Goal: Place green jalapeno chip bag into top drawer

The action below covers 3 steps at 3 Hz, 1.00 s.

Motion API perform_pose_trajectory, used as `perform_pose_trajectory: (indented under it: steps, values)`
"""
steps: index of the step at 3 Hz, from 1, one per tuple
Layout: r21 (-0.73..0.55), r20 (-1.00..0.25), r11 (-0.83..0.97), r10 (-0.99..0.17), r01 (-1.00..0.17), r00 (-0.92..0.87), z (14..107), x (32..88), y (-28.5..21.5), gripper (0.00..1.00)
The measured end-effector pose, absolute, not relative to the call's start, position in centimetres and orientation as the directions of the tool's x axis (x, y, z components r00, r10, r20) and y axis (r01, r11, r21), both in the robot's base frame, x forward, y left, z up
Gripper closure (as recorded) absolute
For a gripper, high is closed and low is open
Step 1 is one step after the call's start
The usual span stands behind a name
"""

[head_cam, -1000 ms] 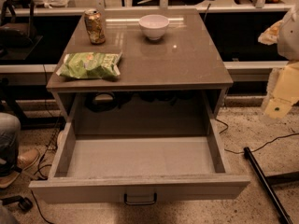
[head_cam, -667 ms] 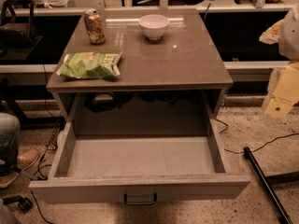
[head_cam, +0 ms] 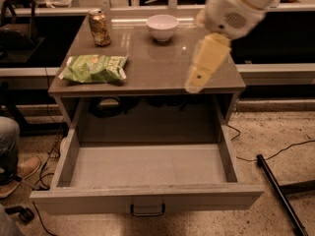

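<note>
The green jalapeno chip bag [head_cam: 96, 68] lies flat on the left side of the cabinet top [head_cam: 147, 75], near its front edge. The top drawer [head_cam: 147, 198] is pulled wide open below, its inside bare but for dark cable-like things at the back, with a small dark handle [head_cam: 147, 211] at the centre of the front panel. My gripper [head_cam: 197, 78] hangs from the cream arm [head_cam: 234, 9] over the right front part of the cabinet top, pointing down and to the left. It is well to the right of the bag and holds nothing that I can see.
A gold-brown drink can [head_cam: 99, 27] stands at the back left of the top, and a white bowl [head_cam: 162, 26] at the back centre. A person's leg and shoe [head_cam: 15, 168] are at the left on the floor. A dark pole [head_cam: 278, 193] and cables lie at the right.
The arm has swung in from the right edge of the view, and the gripper now hangs over the right front of the cabinet top. The bag, can, bowl and drawer have not moved.
</note>
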<state>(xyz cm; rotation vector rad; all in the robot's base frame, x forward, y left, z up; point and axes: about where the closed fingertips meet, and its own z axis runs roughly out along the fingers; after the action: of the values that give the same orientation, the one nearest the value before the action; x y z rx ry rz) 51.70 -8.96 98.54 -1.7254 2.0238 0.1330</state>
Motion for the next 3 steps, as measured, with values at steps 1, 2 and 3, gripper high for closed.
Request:
perform_pose_trajectory:
  steps: [1,2,3]
  values:
    - [-0.181,-0.497,0.139,-0.867,-0.974,-0.031,98.5,54.4,0.7,0.0]
    - [-0.177,-0.525,-0.021,-0.844,-0.984,0.113,97.6,54.5,8.7,0.0]
    - [-0.178,-0.525,-0.022,-0.844,-0.984,0.114,97.6,54.5,8.7,0.0]
